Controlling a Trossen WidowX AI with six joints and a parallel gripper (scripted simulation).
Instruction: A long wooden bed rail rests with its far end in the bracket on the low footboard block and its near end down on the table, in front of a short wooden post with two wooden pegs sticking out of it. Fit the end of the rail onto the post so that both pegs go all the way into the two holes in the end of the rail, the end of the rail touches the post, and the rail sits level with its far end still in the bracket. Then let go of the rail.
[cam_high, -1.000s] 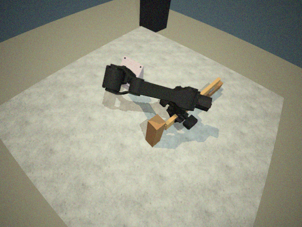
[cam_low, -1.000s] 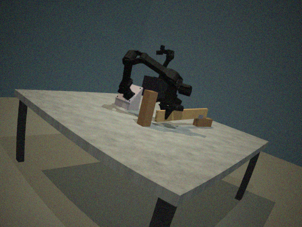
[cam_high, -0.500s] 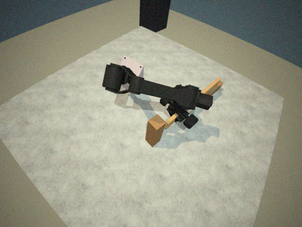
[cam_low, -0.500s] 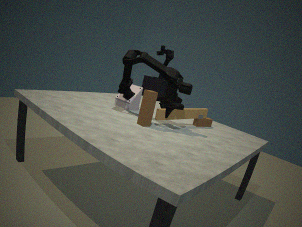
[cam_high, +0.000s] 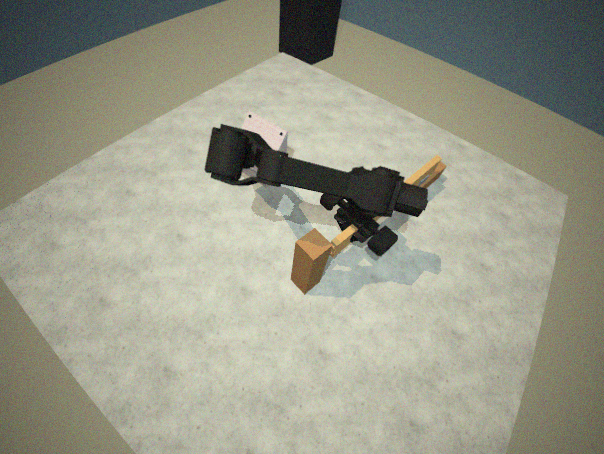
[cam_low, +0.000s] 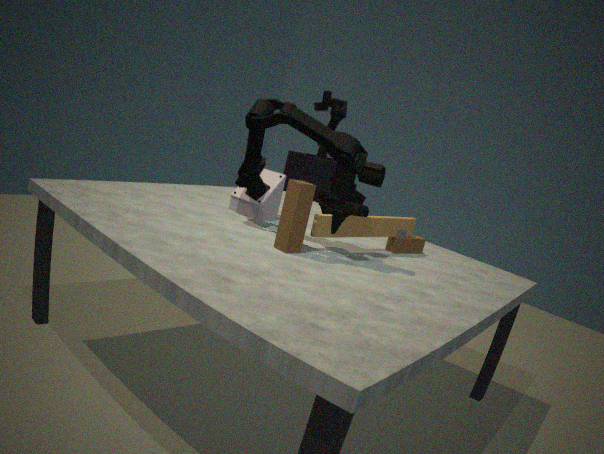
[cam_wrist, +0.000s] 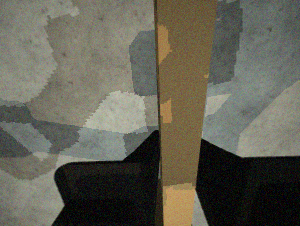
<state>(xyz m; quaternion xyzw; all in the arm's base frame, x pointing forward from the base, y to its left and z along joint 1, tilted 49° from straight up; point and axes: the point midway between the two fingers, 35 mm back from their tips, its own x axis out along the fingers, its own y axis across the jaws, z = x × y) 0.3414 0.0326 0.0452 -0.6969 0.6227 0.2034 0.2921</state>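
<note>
The rail (cam_high: 344, 240) (cam_low: 380, 226) (cam_wrist: 184, 90) is long, light wood and stands on edge. Its near end is raised off the table and looks about level in the exterior view. A narrow gap shows there between that end and the upright brown post (cam_high: 306, 260) (cam_low: 295, 217). The pegs and the holes cannot be made out. The rail's far end sits at the grey bracket (cam_low: 401, 233) on the low footboard block (cam_low: 406, 245). My gripper (cam_low: 337, 226) (cam_wrist: 168, 134) is shut on the rail, nearer the post end, with one finger on each side.
A pale pink-white slanted block (cam_high: 265, 131) (cam_low: 272, 192) stands by the arm's base. The arm reaches over the rail, and its shadows fall around the post and the rail. The table (cam_high: 225, 350) (cam_low: 300, 310) has a mottled grey top.
</note>
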